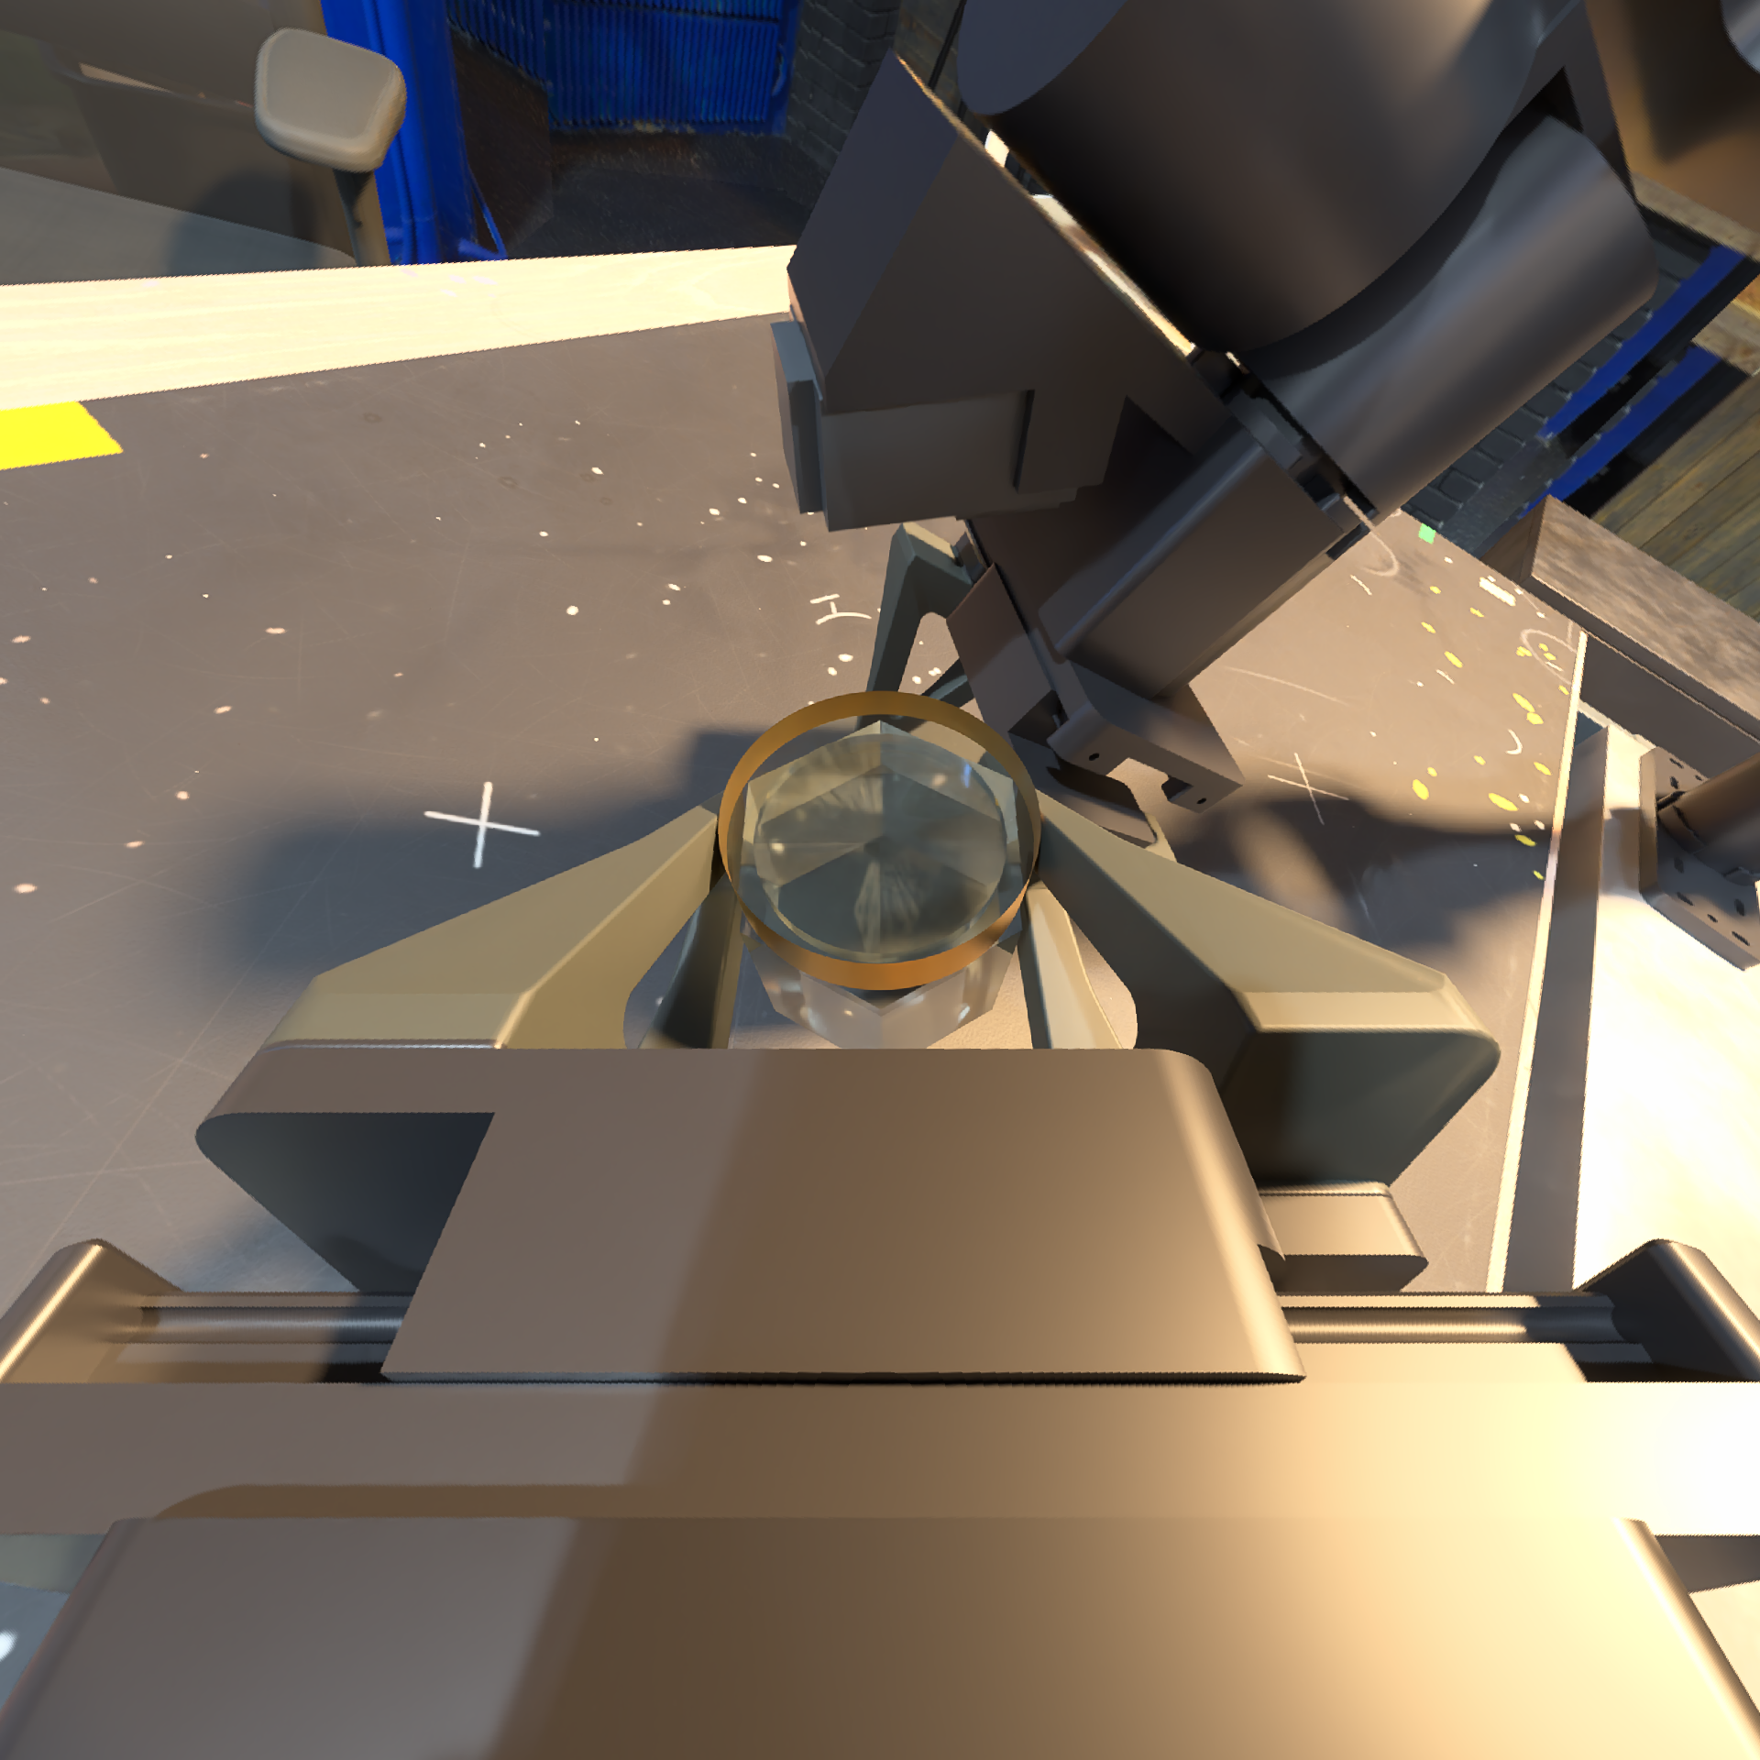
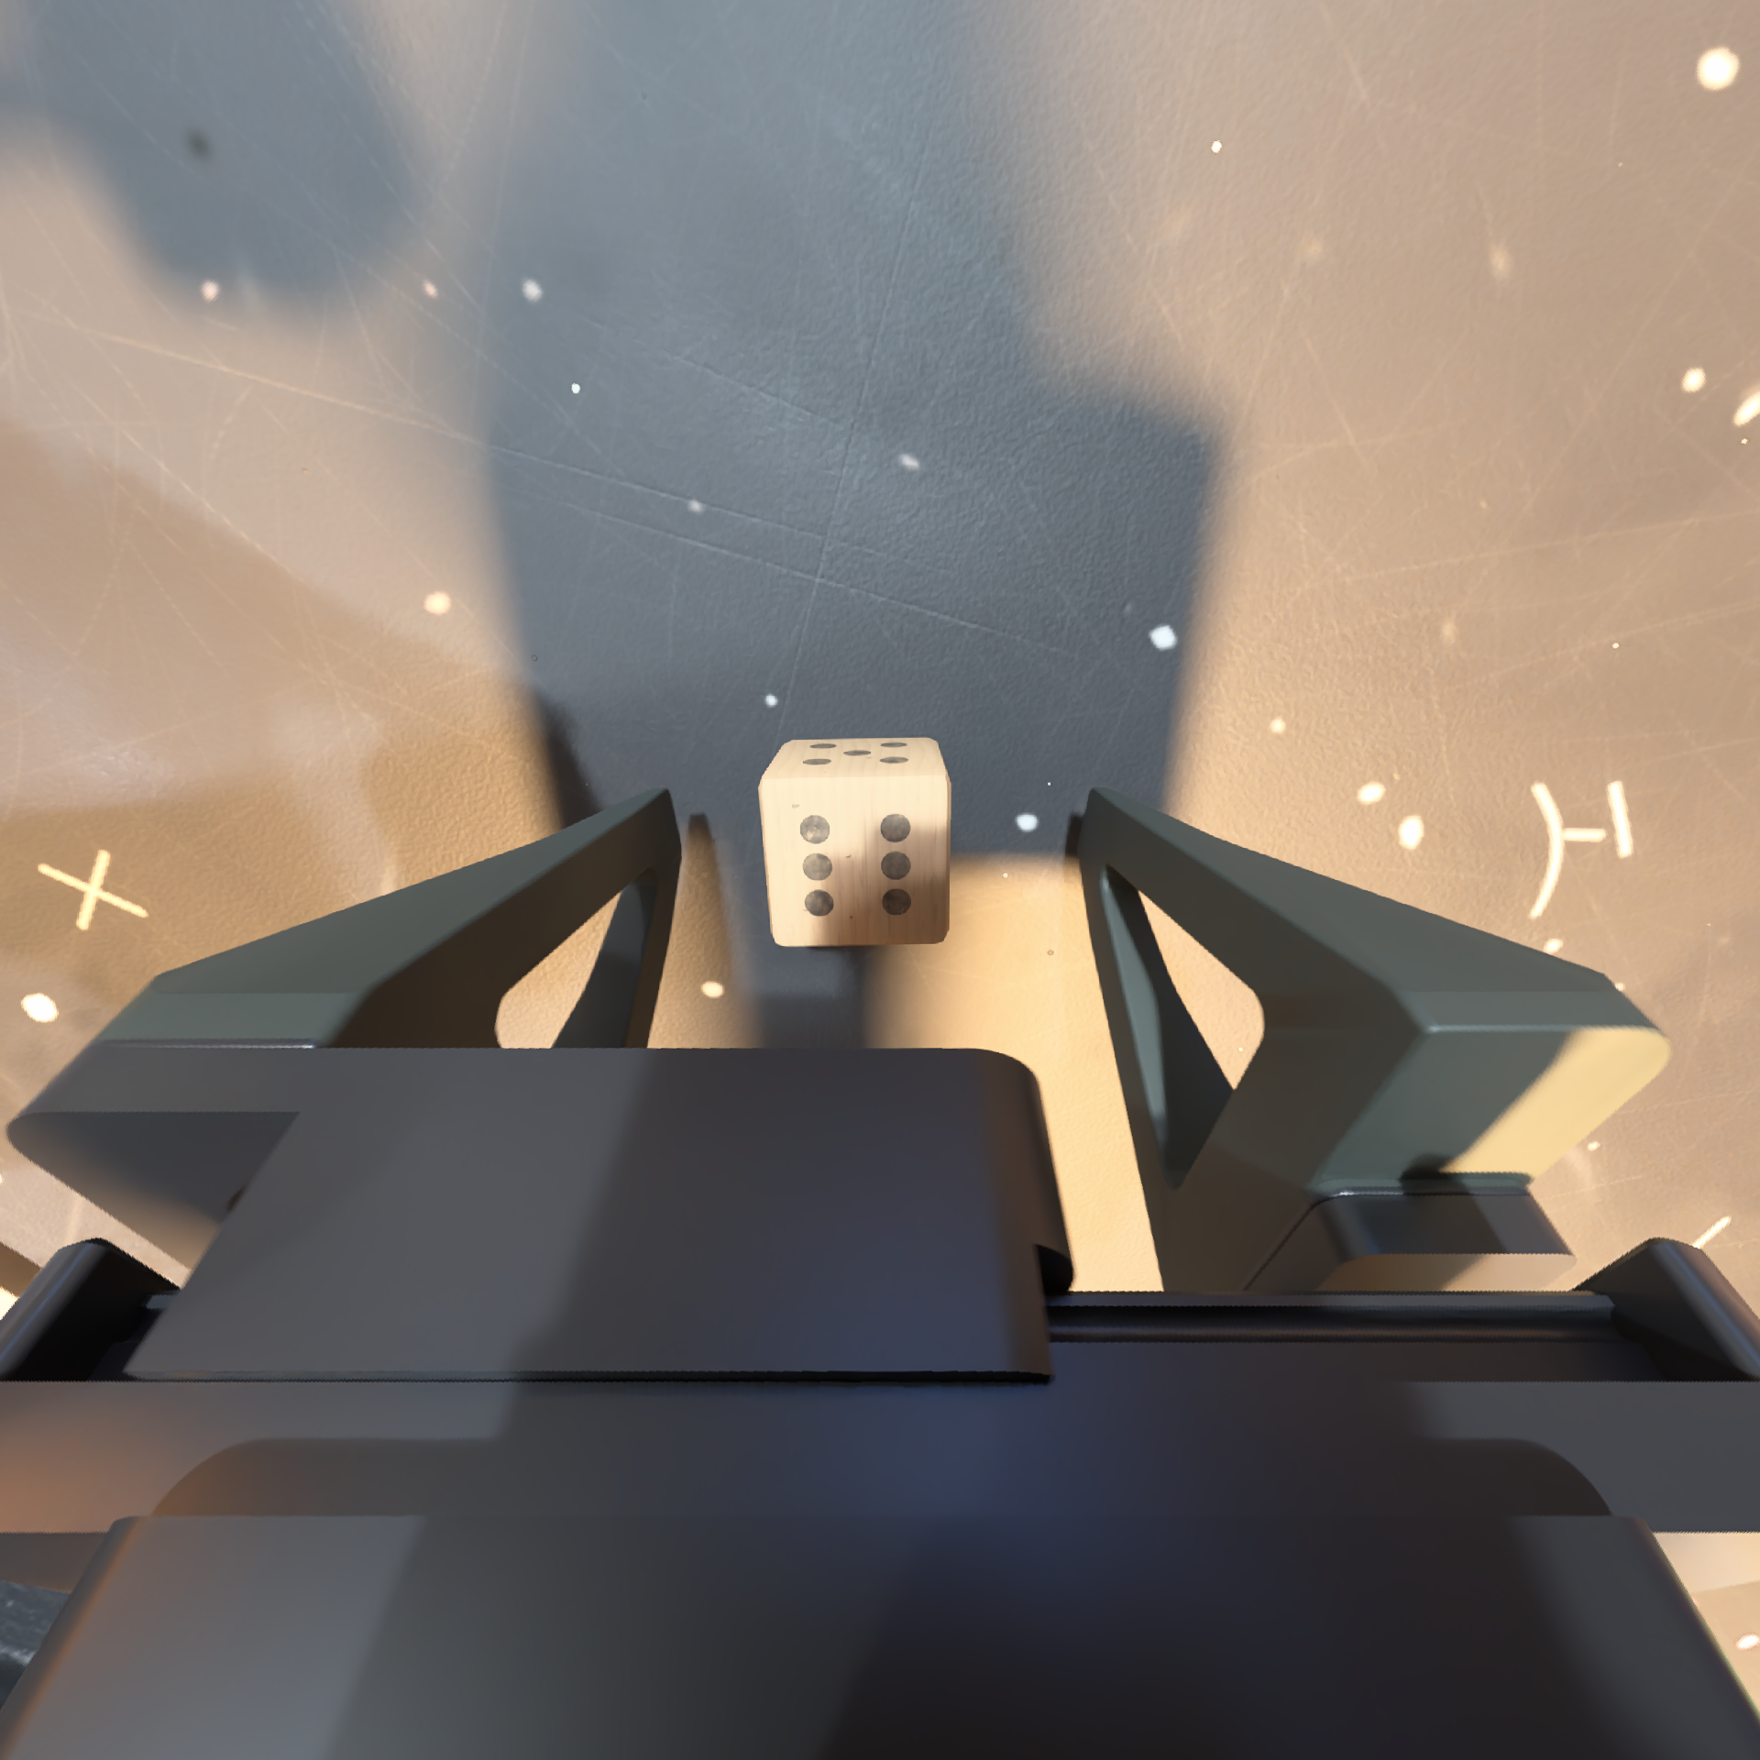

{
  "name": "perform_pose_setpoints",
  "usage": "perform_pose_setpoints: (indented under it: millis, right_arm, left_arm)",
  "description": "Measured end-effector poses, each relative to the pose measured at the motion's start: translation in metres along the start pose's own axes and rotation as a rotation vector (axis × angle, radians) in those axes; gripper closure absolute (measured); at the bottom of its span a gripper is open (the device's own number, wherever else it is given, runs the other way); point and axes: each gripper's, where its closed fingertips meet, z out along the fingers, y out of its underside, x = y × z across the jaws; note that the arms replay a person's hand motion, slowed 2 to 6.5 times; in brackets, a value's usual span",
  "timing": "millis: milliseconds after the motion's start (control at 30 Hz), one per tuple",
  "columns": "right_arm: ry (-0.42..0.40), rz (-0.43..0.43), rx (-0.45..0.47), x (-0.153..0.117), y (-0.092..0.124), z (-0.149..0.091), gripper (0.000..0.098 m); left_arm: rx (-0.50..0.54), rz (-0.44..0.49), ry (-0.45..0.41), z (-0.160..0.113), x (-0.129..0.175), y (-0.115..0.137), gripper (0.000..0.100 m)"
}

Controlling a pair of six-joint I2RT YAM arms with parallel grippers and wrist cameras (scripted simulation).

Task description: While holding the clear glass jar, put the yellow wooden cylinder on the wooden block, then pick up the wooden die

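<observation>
Clear glass formed the one jar [image 1: 878, 857], a faceted body with a thin amber rim, clamped between the two fingers of the left gripper [image 1: 876, 848] above a dark, scratched tabletop [image 1: 381, 619] speckled with pale paint dots and chalk crosses. One pale wooden die [image 2: 855, 843], with rounded corners and dark pips, sat on that surface between the wide-spread fingers of the right gripper [image 2: 881, 838], touching neither. Beyond the pale table edge stood a blue slatted panel [image 1: 619, 57] and a grey chair armrest [image 1: 329, 95].
</observation>
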Motion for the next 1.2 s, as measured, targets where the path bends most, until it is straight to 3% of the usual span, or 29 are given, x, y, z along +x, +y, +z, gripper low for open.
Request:
perform_pose_setpoints:
  millis: [100,267,533,700,900,1200]
  right_arm:
    - [0.002,-0.007,-0.001,-0.001,0.0,0.003,0.0382]
    - [0.0,-0.02,0.001,-0.002,0.001,0.004,0.068]
    - [0.036,-0.059,-0.017,0.001,0.009,-0.001,0.0678]
    - [0.093,-0.078,-0.039,0.012,0.024,-0.018,0.0678]
    - [0.167,-0.029,0.0,0.042,0.041,-0.066,0.0678]
    - [0.314,0.185,0.093,0.119,0.087,-0.159,0.0678]
  left_arm:
    - [0.001,0.005,-0.002,-0.001,-0.001,0.0,0.054]
    - [0.001,0.008,-0.003,-0.001,-0.001,0.0,0.054]
    - [0.007,0.006,0.004,-0.002,0.0,-0.001,0.054]
    - [0.006,0.007,0.003,-0.003,-0.001,-0.001,0.054]
    - [0.004,0.002,0.008,-0.002,-0.001,0.0,0.054]
    - [-0.017,0.013,0.013,0.0,0.001,0.003,0.054]
